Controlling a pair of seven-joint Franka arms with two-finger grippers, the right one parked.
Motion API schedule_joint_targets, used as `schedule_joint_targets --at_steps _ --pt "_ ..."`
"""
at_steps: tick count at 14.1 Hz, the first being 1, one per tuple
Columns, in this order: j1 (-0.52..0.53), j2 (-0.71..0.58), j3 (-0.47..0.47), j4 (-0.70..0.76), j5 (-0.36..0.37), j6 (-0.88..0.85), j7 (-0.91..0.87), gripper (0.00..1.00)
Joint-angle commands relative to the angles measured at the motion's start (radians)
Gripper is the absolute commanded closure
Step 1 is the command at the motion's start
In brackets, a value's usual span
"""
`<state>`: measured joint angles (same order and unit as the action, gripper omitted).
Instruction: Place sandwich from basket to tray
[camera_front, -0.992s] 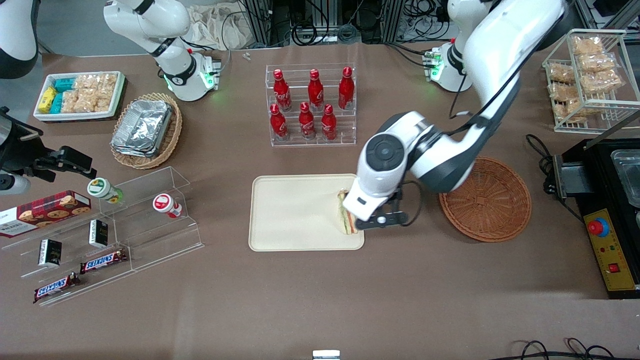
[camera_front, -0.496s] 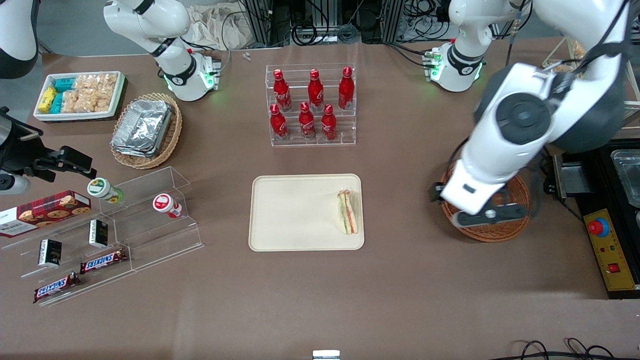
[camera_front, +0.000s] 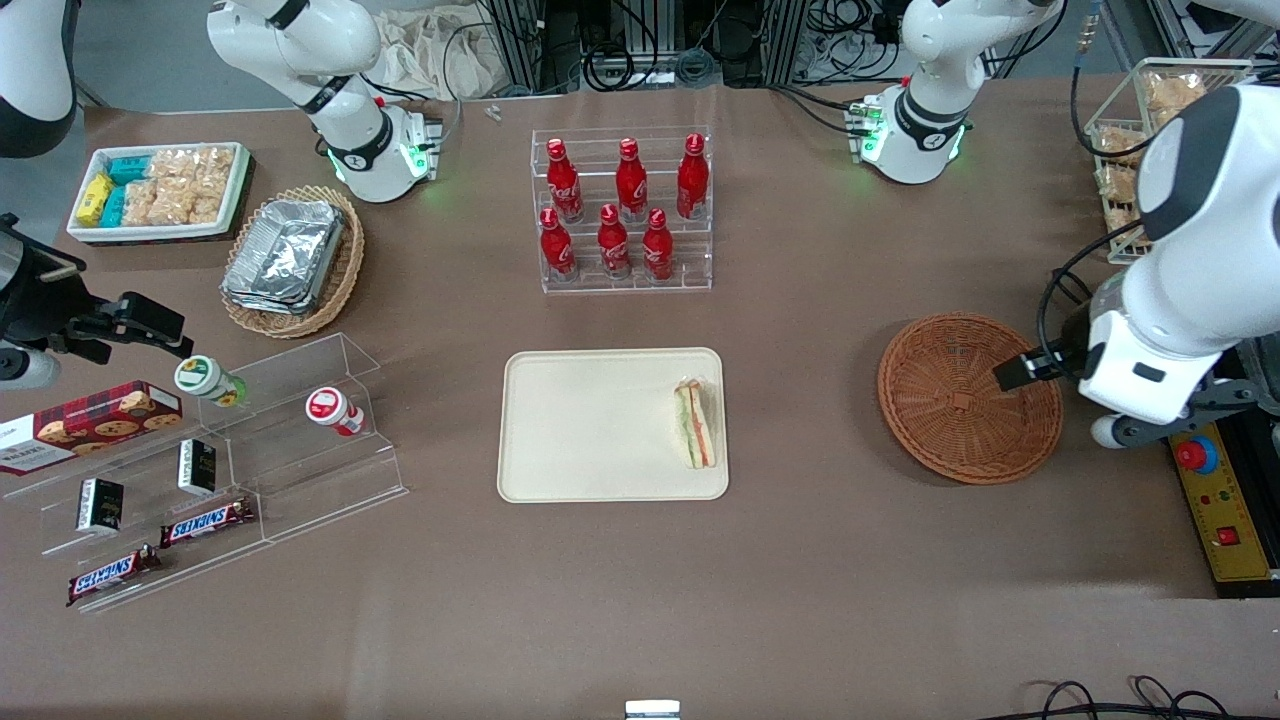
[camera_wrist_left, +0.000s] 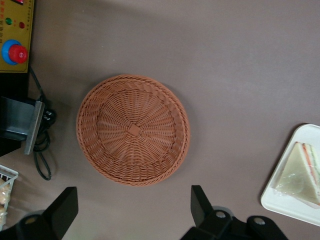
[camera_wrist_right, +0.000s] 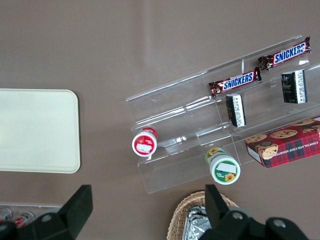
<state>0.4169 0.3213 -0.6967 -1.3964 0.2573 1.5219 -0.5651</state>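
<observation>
The wrapped sandwich (camera_front: 696, 424) lies on the cream tray (camera_front: 590, 430), at the tray's edge nearest the working arm's end; both also show in the left wrist view, sandwich (camera_wrist_left: 304, 173) and tray (camera_wrist_left: 280, 205). The round reddish-brown basket (camera_front: 969, 396) holds nothing; it also shows in the left wrist view (camera_wrist_left: 133, 129). My left gripper (camera_wrist_left: 134, 212) is open and holds nothing, raised high beside the basket, toward the working arm's end of the table. In the front view its fingers show beside the arm's wrist (camera_front: 1150, 370).
A rack of red bottles (camera_front: 622, 212) stands farther from the camera than the tray. A black machine with a yellow panel and red button (camera_front: 1210, 470) sits beside the basket. A wire rack of snack packets (camera_front: 1170, 150) stands farther back. Clear shelves of snacks (camera_front: 230, 450) lie toward the parked arm's end.
My left gripper swung up and away over the basket to the working arm's end. The sandwich stays on the tray.
</observation>
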Motion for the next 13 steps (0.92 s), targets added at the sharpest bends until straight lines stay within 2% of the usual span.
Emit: schedule_joint_targets --at_steps 1,5,8,10,12,13 --pt "-0.006 -0.008 -0.007 -0.010 0.048 -0.017 0.011 0.00" --pt "0.019 -0.015 0.000 0.000 0.045 -0.020 0.039 0.00" --pt "0.077 -0.022 -0.001 -0.004 0.033 -0.029 0.143 0.00" --pt "0.068 -0.025 0.014 0.004 0.027 -0.035 0.244 0.00" --pt "0.018 -0.037 0.104 0.017 -0.024 -0.035 0.341 0.00" --pt "-0.028 -0.054 0.188 0.023 -0.047 -0.034 0.387 0.00"
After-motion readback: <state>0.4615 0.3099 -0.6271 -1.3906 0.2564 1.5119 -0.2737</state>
